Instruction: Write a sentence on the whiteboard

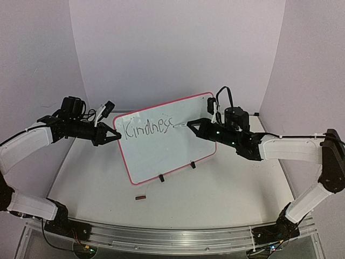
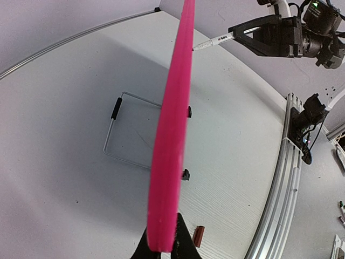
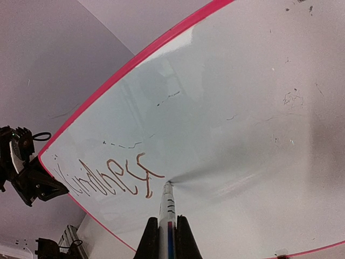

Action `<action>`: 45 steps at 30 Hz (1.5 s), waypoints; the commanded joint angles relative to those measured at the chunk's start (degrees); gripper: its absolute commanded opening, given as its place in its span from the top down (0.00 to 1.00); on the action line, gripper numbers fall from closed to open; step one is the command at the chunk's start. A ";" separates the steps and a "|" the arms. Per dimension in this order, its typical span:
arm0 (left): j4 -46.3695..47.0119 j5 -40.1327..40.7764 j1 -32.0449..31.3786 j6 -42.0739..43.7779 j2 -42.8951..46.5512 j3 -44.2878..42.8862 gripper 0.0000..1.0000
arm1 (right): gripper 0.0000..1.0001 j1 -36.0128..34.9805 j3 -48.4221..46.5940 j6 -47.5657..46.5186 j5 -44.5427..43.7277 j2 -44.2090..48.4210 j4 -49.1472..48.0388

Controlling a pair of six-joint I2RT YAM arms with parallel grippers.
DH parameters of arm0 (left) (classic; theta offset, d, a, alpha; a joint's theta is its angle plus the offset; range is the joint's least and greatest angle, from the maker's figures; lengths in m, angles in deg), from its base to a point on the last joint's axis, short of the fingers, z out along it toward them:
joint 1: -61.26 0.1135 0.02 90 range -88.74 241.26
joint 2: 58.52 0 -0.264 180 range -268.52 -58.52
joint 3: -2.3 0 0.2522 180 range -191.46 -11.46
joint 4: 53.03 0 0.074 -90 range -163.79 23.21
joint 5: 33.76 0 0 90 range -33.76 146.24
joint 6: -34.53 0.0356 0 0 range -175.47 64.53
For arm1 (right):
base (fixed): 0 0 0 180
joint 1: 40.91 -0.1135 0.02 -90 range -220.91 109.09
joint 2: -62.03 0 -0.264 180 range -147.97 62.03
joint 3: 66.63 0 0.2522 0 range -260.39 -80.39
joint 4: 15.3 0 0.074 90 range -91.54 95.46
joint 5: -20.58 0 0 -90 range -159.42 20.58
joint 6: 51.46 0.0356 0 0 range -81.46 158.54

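The whiteboard (image 1: pixel 178 148), white with a red rim, stands tilted on two black clip feet in the middle of the table. The sentence (image 1: pixel 146 128) reads "Kindness" along its upper left; it also shows in the right wrist view (image 3: pixel 110 181). My left gripper (image 1: pixel 116 135) is shut on the whiteboard's left rim (image 2: pixel 170 135), seen edge-on in the left wrist view. My right gripper (image 1: pixel 193 125) is shut on a white marker (image 3: pixel 167 216), whose tip (image 1: pixel 175 125) touches the board just after the last letter.
A small brown marker cap (image 1: pixel 140 197) lies on the table in front of the board; it also shows in the left wrist view (image 2: pixel 198 236). A wire stand (image 2: pixel 126 132) lies behind the board. An aluminium rail (image 1: pixel 161 233) runs along the near edge.
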 commanded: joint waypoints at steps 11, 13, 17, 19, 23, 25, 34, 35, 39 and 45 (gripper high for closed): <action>-1.93 4.04 -0.94 2.93 -1.27 -0.35 1.00 | 1.00 0.20 -2.01 -0.50 -1.57 -0.69 -2.49; -1.94 4.09 -0.97 2.88 -1.24 -0.34 1.00 | 1.00 0.20 -1.83 -0.43 -1.27 -0.89 -2.38; -1.91 4.08 -0.97 2.92 -1.22 -0.31 1.00 | 1.00 0.16 -1.38 -0.01 -0.47 -1.43 -2.12; -1.92 4.08 -0.97 2.91 -1.27 -0.31 1.00 | 1.00 0.20 -1.19 0.27 0.07 -1.69 -2.08; -1.92 4.09 -0.97 2.89 -1.31 -0.31 1.00 | 1.00 0.19 -0.94 0.71 0.58 -1.94 -2.09; -1.90 4.16 -0.97 2.92 -1.31 -0.32 1.00 | 1.00 0.18 -0.93 0.79 0.86 -2.03 -2.08; -2.01 4.23 -1.06 2.92 -1.31 -0.31 1.00 | 1.00 0.09 -1.82 2.07 2.77 -3.89 -3.55; -1.98 4.26 -1.06 2.92 -1.30 -0.30 1.00 | 1.00 0.10 -1.92 2.15 2.94 -4.04 -3.71; -1.98 4.27 -1.06 2.88 -1.33 -0.25 1.00 | 1.00 0.09 -2.15 2.44 3.38 -4.32 -4.08; -1.92 4.38 -1.06 2.95 -1.32 -0.33 1.00 | 1.00 0.10 -1.43 3.47 5.23 -2.78 -6.55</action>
